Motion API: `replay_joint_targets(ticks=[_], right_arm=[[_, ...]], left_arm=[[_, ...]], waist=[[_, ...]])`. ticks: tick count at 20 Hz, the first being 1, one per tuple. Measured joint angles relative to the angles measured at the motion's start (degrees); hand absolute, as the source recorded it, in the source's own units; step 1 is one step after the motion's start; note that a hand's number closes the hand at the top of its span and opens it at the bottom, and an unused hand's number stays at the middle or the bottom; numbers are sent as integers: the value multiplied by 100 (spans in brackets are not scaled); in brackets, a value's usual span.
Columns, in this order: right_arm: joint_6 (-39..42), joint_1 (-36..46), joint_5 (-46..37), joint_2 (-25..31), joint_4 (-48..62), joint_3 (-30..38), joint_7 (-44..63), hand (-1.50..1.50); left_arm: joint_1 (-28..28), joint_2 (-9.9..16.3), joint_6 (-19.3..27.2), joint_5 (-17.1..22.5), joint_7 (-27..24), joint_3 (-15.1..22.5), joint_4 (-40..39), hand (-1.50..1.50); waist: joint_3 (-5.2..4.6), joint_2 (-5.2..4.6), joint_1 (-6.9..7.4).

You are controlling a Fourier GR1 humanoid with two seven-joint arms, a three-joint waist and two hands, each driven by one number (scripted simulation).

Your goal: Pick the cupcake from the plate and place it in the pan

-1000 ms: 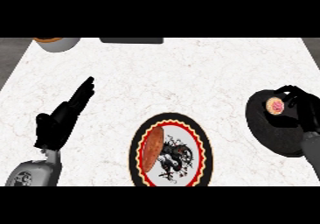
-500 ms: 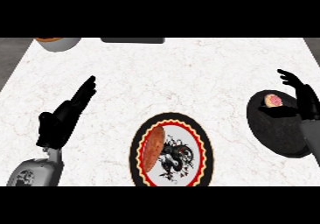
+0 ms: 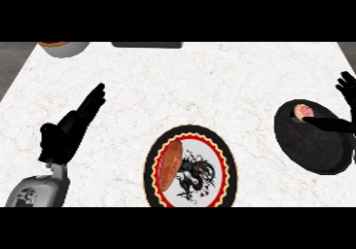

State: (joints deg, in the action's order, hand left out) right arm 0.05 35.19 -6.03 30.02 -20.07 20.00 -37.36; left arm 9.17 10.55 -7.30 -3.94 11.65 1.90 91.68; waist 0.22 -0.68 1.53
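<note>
Sitting in the pan (image 3: 317, 151), the cupcake (image 3: 304, 112) lies beside the right hand's (image 3: 351, 104) spread, empty fingers (image 3: 328, 124).

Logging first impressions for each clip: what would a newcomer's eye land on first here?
Most likely the ornate plate at lower centre, its red and yellow rim framing a dark dragon-like figure. Next, the black pan at the right, with the pink cupcake sitting at its far edge and the right hand open just beside it. The left hand rests open at the left, fingers pointing up the white marble counter.
</note>
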Motion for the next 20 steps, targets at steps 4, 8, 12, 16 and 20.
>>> replay_joint_targets(ticks=[4, 8, 12, 16, 20], right_arm=[[942, -222, 194, 432, 311, 182, -465, -150], [1467, -593, 294, 615, 450, 292, -1233, -150], [1582, -1031, 365, 709, 377, 325, -1542, -150], [1645, -1369, 415, 764, 307, 326, -1695, -150], [1663, -1747, 462, 710, 185, 298, -1833, -150]], left_arm=[[-134, -44, 16, -49, -85, 30, 25, 0], [-118, -63, 35, -77, 4, 14, 70, 0], [-98, -36, -8, -30, 171, -50, 187, 0], [-129, -4, -63, -1, 137, -120, 170, 0], [-179, -9, -83, -27, 3, -150, 50, 0]], waist=[[-2, 8, -21], [-3, 17, -49], [-8, 38, -91], [-8, 43, -109], [-9, 47, -130]])
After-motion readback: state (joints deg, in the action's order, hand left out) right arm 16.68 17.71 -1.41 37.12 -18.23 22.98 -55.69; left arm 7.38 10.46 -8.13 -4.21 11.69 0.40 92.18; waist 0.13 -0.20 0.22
